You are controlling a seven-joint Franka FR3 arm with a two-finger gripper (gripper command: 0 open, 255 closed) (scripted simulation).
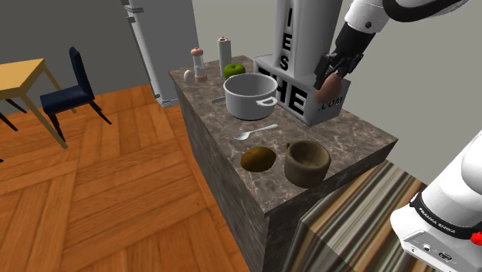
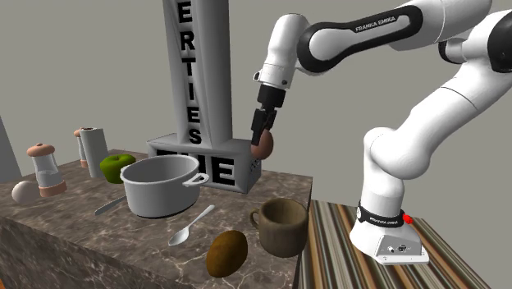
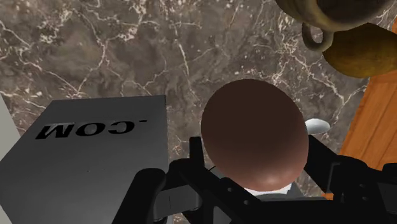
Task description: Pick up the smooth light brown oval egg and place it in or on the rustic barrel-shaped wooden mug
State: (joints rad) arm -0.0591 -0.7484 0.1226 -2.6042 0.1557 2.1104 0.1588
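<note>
My black gripper (image 1: 332, 76) (image 2: 261, 141) hangs in the air above the marble counter, beside the lettered grey block, and is shut on a brown egg (image 1: 333, 79) (image 2: 262, 145) (image 3: 254, 132). In the wrist view the egg sits clasped between the fingers (image 3: 197, 156). The brown barrel-shaped mug (image 1: 307, 161) (image 2: 282, 226) (image 3: 331, 14) stands upright near the counter's front corner, well below and away from the gripper. Its handle points toward the brown oval fruit.
A brown kiwi-like fruit (image 1: 259, 159) (image 2: 226, 252) lies next to the mug. A spoon (image 1: 256, 131) (image 2: 190, 225), a grey pot (image 1: 250, 96) (image 2: 159, 185), a green apple (image 2: 116, 167), shakers, a second pale egg (image 2: 25, 191) and the lettered block (image 1: 305, 85) share the counter (image 1: 355, 135).
</note>
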